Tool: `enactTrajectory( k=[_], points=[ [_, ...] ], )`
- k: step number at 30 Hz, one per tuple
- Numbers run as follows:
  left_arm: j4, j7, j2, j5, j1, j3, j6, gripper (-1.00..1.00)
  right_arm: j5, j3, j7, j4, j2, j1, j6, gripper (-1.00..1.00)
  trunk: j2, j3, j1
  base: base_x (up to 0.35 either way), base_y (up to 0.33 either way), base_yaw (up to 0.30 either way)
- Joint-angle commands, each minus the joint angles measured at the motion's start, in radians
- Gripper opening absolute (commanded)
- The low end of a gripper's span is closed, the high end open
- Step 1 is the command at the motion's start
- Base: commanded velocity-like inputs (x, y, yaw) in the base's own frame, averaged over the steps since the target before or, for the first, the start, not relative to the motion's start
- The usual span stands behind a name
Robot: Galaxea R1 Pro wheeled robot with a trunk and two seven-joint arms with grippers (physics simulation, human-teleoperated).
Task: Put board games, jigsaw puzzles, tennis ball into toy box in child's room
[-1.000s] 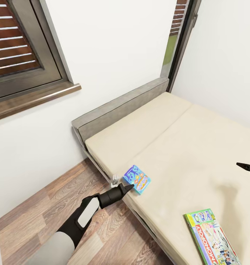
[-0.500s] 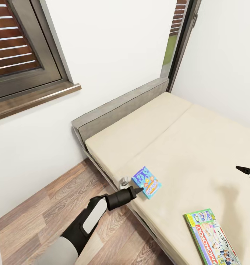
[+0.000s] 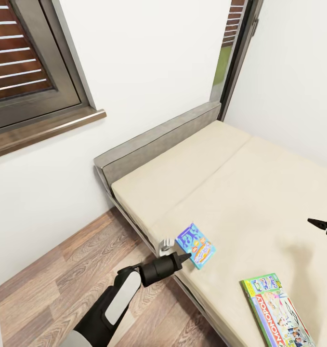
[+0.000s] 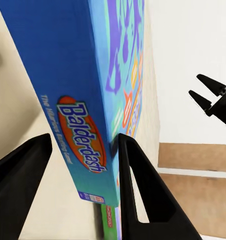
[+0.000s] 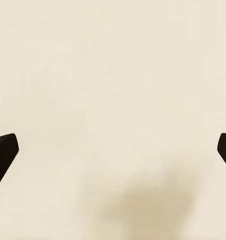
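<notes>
Carried rightward and tilted up off the bed [image 3: 240, 193], the Balderdash box [image 3: 196, 245] sits clamped by its edge in the left gripper [image 3: 185, 258], where it could pivot and slip free, while the right gripper [image 3: 322, 224] hovers open, empty, over the mattress near the Monopoly box [image 3: 276, 313].

The left arm reaches forward from low at the bed's [image 3: 240, 193] near edge, its black forearm angled up toward the mattress. The left hand [image 3: 188, 254] has both fingers [image 4: 138, 190] clamped on a blue box [image 3: 196, 245], one each side. The right hand [image 3: 322, 224] hovers above the mattress, well apart from the left, fingers spread wide.
</notes>
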Motion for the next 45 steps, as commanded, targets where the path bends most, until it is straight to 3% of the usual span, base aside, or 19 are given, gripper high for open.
enactTrajectory(
  k=[1, 16, 45],
  points=[
    [-0.009, 0.007, 0.001, 0.007, 0.009, 0.001, 0.007, -1.0, -0.008, 0.0, 0.001, -0.006, 0.0, 0.0, 0.008, 1.0, 0.0, -0.001, 0.0, 0.0, 0.0, 0.0],
    [-0.092, 0.034, 0.007, 0.005, 0.067, 0.004, 0.004, -1.0, -0.004, -0.001, 0.009, -0.069, 0.045, 0.003, 0.014, 1.0, 0.098, 0.044, -0.054, 0.0, 0.0, -0.006],
    [-0.086, 0.038, 0.011, -0.007, 0.073, 0.014, 0.003, -1.0, -0.003, 0.001, 0.008, -0.093, 0.052, 0.019, 0.022, 1.0, 0.301, 0.138, -0.165, 0.0, 0.0, -0.02]
  ],
)
